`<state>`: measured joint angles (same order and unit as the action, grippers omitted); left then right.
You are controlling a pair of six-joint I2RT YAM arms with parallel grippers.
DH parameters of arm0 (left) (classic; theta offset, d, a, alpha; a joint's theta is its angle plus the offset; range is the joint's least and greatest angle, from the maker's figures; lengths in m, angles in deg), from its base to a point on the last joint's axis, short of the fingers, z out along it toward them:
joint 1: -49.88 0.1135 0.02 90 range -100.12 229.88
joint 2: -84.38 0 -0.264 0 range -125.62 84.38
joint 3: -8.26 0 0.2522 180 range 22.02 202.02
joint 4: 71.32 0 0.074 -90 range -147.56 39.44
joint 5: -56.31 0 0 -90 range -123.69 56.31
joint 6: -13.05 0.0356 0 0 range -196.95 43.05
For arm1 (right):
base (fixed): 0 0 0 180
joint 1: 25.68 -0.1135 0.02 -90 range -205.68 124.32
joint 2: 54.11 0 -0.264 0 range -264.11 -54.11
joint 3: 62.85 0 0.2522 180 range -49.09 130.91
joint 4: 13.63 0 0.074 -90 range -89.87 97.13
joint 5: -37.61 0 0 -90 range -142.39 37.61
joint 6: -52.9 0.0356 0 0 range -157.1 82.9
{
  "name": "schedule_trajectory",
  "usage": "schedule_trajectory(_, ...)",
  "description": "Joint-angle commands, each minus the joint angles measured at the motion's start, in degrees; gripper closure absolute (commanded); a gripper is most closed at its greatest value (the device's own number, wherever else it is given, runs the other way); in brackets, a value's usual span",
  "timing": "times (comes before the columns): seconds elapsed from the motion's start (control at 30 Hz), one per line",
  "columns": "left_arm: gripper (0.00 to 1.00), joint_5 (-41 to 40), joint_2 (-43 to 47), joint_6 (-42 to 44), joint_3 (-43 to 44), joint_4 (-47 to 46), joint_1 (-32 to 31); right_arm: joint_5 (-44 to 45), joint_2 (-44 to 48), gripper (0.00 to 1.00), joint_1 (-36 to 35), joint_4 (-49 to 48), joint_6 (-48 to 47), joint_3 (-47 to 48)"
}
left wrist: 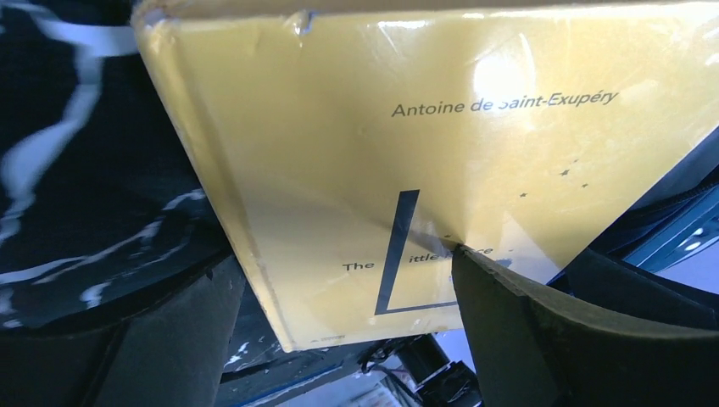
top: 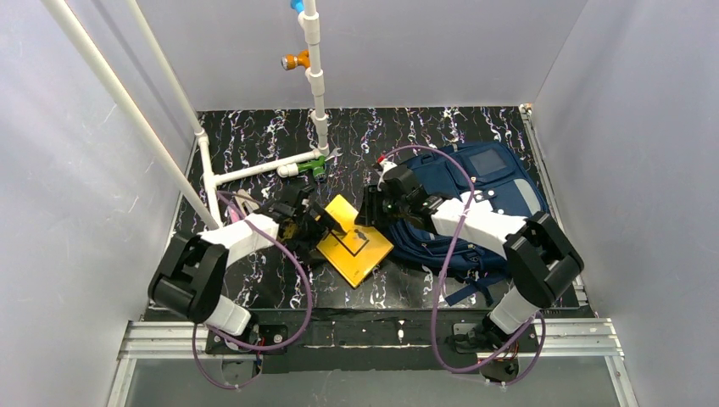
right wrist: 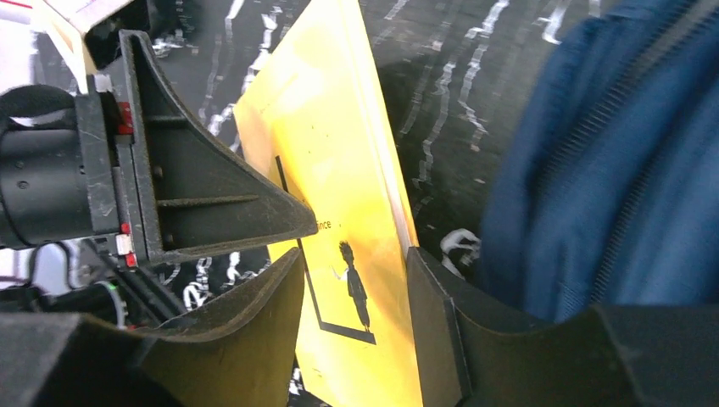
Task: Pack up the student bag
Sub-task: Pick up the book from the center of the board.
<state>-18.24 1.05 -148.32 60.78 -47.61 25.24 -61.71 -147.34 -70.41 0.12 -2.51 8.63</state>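
Book beside the bag.

On the black white-veined marbled desk (top: 254,136), the large navy blue fabric student bag (top: 496,182) lies along the right edge, toward the far right corner. The thin yellow hardback book (top: 356,242) sits mid-desk just beside it, a corner between the open jaws of the left gripper (left wrist: 339,263). The right gripper (right wrist: 354,254) straddles the book's edge, jaws apart. The step looks like a handover or insertion; next, the book must tilt into the bag's opening.
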Motion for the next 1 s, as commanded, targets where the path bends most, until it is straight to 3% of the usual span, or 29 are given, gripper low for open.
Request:
schedule_trajectory(0.0, 0.11, -5.0, -9.2, -0.4, 3.6, -3.4, -4.9, -5.7, 6.5, 0.45, -2.4, 2.4, 1.0, -1.9)
schedule_trajectory(0.3, 0.11, -4.1, -17.5, -1.5, 12.0, -3.3, -9.9, 1.2, 13.4, 0.39, -1.1, 9.3, -2.8, -4.6)
schedule_trajectory(0.43, 0.1, -4.3, -18.2, -1.7, 11.8, -3.0, -10.0, 5.9, 14.0, 0.32, -1.1, 18.2, -8.6, -1.8)
schedule_trajectory(0.6, 0.1, -3.5, -19.1, -2.2, 10.9, -3.4, -10.0, 7.7, 14.7, 0.3, -1.1, 27.9, -11.7, 0.4)
schedule_trajectory(0.87, 0.1, -3.3, -19.2, -2.4, 10.0, -4.2, -10.0, 14.4, 23.8, 0.02, -1.0, 39.1, -8.2, -0.6)
schedule_trajectory(0.97, 0.1, -2.9, -19.5, -2.6, 10.0, -4.5, -10.0, 14.4, 27.2, 0.02, -0.7, 40.7, -5.5, -2.1)
